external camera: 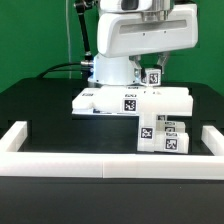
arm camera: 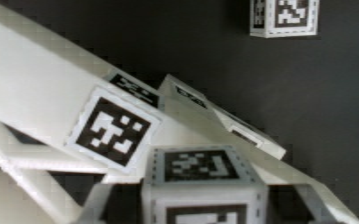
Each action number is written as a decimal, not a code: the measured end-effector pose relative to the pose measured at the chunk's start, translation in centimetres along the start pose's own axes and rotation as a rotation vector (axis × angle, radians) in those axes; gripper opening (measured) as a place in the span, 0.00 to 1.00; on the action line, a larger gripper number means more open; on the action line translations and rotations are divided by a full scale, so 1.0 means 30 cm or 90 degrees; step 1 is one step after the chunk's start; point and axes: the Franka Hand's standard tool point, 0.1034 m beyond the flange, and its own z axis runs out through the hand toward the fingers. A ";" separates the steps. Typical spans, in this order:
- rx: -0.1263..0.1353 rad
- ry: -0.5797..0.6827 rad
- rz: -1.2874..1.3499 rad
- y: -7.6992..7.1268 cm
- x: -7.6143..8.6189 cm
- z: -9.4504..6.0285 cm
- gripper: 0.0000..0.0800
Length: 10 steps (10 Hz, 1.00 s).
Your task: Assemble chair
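Note:
The chair is in white tagged parts, mostly joined together. A flat slab (external camera: 118,99) lies mid-table, and a cluster of blocky parts (external camera: 165,135) stands at the exterior view's right front. My gripper (external camera: 152,66) hangs over the slab's far right corner, shut on a small white tagged block (external camera: 153,76). In the wrist view that block (arm camera: 197,185) fills the space between the jaws of the gripper (arm camera: 197,208), its tagged faces towards the camera. Behind it a long white slab (arm camera: 87,95) with several tags runs slantwise. Another tagged part (arm camera: 286,15) lies apart on the black table.
A long white border rail (external camera: 100,165) runs along the table's front and turns back at both ends (external camera: 18,133). The arm's white body (external camera: 135,35) rises behind the slab. The table top is black, with a green backdrop behind it.

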 end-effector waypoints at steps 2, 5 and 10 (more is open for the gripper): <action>0.000 0.000 0.000 0.000 0.000 0.000 0.36; 0.000 0.000 0.008 0.000 0.000 0.000 0.36; 0.001 0.000 0.141 -0.002 0.001 0.000 0.36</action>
